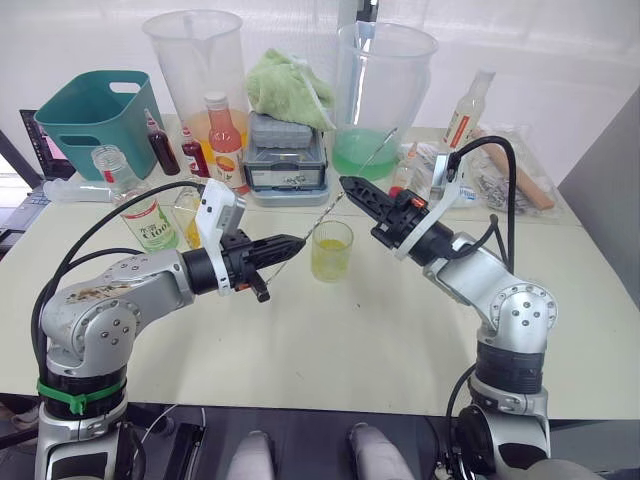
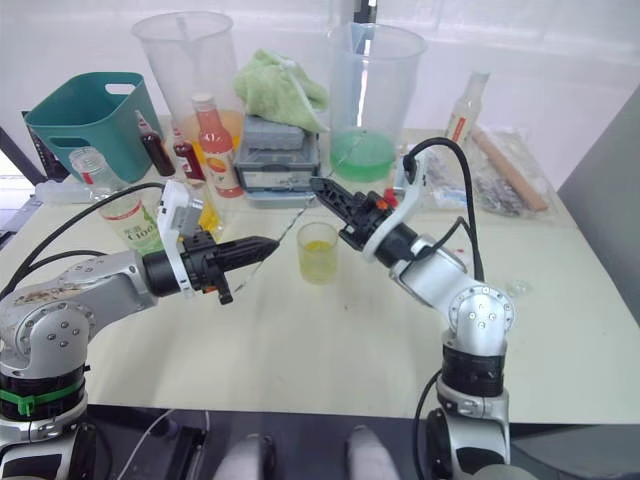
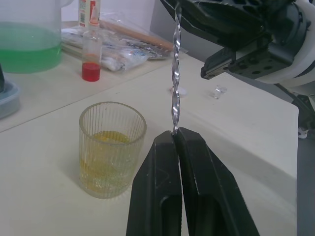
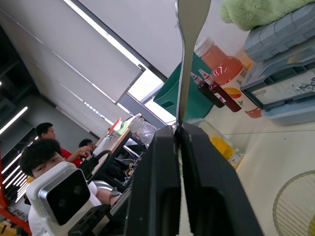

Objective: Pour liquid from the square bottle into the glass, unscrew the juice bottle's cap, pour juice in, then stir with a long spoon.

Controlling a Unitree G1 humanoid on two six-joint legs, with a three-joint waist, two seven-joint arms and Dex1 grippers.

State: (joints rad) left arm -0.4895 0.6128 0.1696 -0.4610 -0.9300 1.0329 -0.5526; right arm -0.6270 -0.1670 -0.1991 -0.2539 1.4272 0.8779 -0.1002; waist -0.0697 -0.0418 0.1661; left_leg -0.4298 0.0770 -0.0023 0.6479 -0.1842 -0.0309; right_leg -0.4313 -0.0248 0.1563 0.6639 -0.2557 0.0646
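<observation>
Pinching the thin, stiff, slippery long spoon [image 1: 318, 222], both grippers [image 1: 296, 243] [image 1: 348, 184] have mid-shaft holds above the glass [image 1: 331, 250].

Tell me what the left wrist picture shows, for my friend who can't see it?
The left gripper is shut on a twisted silver long spoon, whose shaft meets the right gripper. Beside it on the table stands the ribbed glass with yellow liquid at the bottom. Behind are a jug of green liquid and a small red-bottomed bottle.
</observation>
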